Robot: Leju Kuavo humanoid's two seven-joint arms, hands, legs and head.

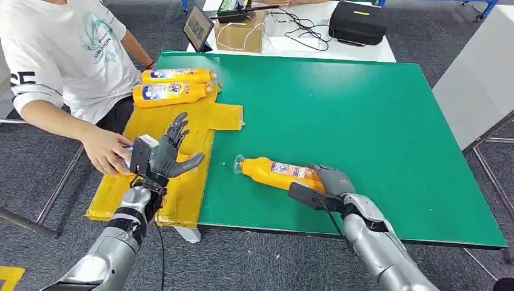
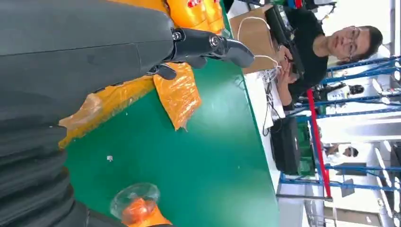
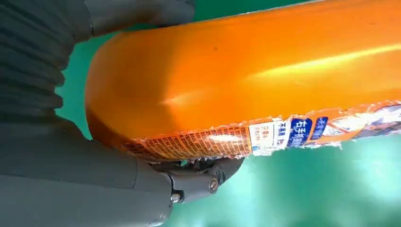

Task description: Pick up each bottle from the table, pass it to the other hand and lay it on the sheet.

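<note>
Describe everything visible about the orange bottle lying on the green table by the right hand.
The orange plastic bottle with a clear cap lies on its side on the green table, cap pointing toward the yellow sheet. A printed label with blue and white patches wraps its glossy body. The right hand grips its base end, fingers curled underneath.

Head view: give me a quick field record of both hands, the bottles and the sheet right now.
left hand: open, fingers spread, raised over the yellow plastic sheet
right hand: gripping the base end of the orange plastic bottle lying on the green table
bottle cap end: points toward the sheet
green table: bottle on it, beside the sheet
bottles already on sheet: three orange bottles, two lying side by side at the far end, one partly hidden behind the left hand
person's hand: holding the third bottle on the sheet beside the left hand
</note>
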